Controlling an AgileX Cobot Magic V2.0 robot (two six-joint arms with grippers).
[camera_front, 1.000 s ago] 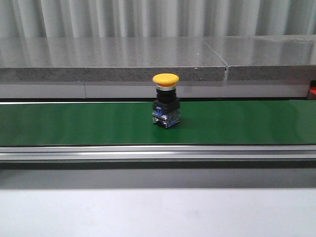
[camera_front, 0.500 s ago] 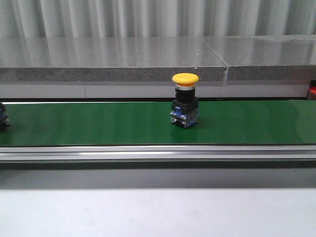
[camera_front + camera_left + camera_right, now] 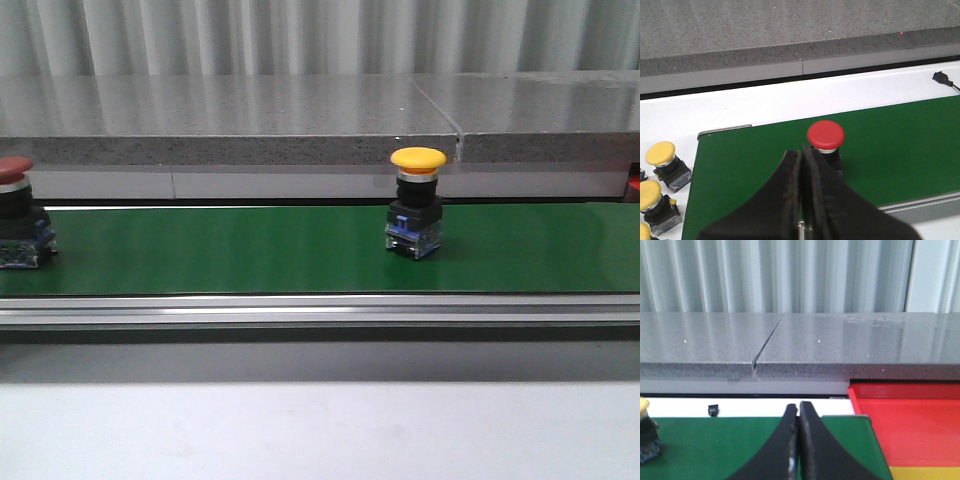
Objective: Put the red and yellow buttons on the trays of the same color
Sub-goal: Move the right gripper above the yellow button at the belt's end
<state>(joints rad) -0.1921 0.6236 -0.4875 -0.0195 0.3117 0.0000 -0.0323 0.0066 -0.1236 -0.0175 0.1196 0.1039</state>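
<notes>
A yellow button [image 3: 417, 215] on a black base stands upright on the green belt [image 3: 230, 250], right of centre; its edge shows in the right wrist view [image 3: 646, 432]. A red button [image 3: 17, 212] stands at the belt's left end, also seen in the left wrist view [image 3: 825, 142]. My left gripper [image 3: 802, 150] hangs shut and empty just in front of the red button. My right gripper [image 3: 798, 407] is shut and empty over the belt's right end, beside the red tray [image 3: 910, 420]. A strip of yellow tray [image 3: 925, 473] shows below it.
Three spare yellow buttons [image 3: 664, 161] stand on the white table left of the belt. A grey stone ledge [image 3: 250, 125] runs behind the belt. An aluminium rail [image 3: 320, 308] borders the belt's front edge. A small black plug [image 3: 940, 76] lies on the table.
The yellow button has travelled rightward along the belt. The red button has come into the front view at the left end. Neither gripper shows there.
</notes>
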